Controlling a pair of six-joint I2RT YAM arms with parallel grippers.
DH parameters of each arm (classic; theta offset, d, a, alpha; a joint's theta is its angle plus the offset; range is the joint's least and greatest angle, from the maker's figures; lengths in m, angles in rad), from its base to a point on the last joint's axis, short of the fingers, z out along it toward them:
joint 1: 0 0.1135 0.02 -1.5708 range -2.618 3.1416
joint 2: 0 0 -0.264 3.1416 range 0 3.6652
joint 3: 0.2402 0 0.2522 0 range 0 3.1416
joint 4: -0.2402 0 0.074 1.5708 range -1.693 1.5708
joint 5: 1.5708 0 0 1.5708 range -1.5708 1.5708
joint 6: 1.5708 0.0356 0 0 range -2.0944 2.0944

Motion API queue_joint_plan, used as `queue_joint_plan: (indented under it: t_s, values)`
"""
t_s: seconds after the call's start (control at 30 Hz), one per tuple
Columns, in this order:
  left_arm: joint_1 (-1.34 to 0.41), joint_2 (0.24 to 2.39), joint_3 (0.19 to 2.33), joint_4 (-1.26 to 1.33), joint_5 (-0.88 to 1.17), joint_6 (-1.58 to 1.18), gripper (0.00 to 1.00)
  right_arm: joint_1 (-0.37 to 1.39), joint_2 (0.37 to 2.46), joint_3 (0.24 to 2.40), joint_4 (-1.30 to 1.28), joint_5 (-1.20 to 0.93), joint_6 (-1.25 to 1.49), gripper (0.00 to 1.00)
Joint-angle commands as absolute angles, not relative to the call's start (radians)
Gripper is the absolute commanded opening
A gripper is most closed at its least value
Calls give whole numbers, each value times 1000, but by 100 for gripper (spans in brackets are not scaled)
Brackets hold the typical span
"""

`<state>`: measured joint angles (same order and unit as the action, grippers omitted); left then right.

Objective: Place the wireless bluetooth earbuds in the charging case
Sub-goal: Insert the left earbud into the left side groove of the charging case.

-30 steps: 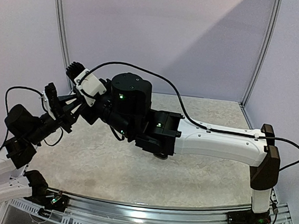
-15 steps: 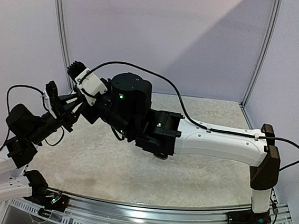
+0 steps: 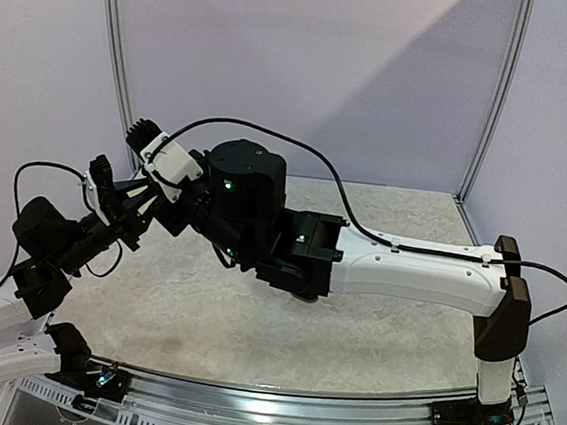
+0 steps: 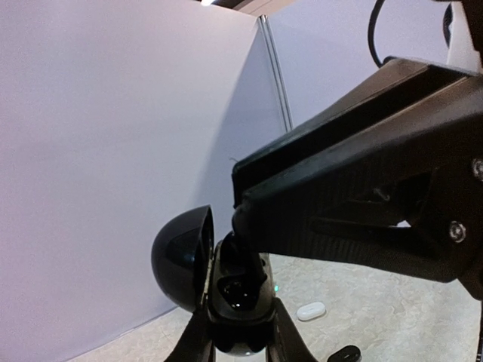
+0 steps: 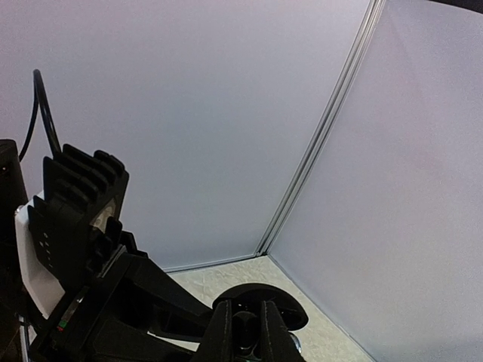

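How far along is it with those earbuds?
Done: the black case is up, lid open, in the left gripper. In hand: the right gripper, shut, reaches into it; any earbud there is hidden. Left: a white piece and a black piece on the table.

Base of charging case (image 4: 235,290) partly behind left fingers (image 4: 192,341)

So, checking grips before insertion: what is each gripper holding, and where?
Left gripper clamps the open charging case by its lower body. Right gripper seems to pinch a black earbud; which part is hidden.
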<state>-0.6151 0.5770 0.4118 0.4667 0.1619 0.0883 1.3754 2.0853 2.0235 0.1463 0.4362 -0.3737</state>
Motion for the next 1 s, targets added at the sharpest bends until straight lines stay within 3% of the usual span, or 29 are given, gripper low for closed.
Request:
queue_joint_plan:
  t_s: [0.0,0.97]
  values:
    - [-628,580,420,509,137,124,0,1372,2125,2023,99,478,-373,0]
    - [-630,596,420,537,122,173,0,1385,2182,2068,133,697,-331,0]
